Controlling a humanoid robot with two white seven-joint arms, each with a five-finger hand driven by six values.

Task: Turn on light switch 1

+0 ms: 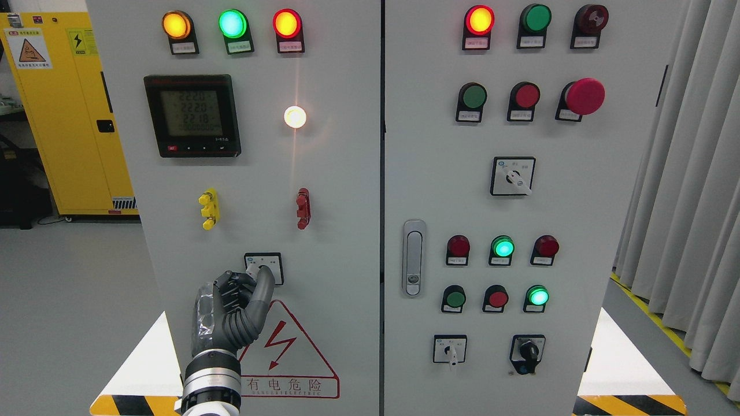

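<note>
Nearest, the left hand (pixel 234 309) pinches the rotary switch (pixel 264 268) between curled fingers (pixel 261 294); seemingly mid-turn, it next needs a firm twist.

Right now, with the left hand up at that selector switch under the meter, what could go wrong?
1. The left robot hand covers most of the selector switch, so the knob position is hidden; whether the fingers actually grip it cannot be told, and a turn may slip.
2. The fingers are bulky next to the small switch plate; they may push the panel rather than rotate the knob.
3. The white lamp is already lit, so a further turn might switch it off.
</note>
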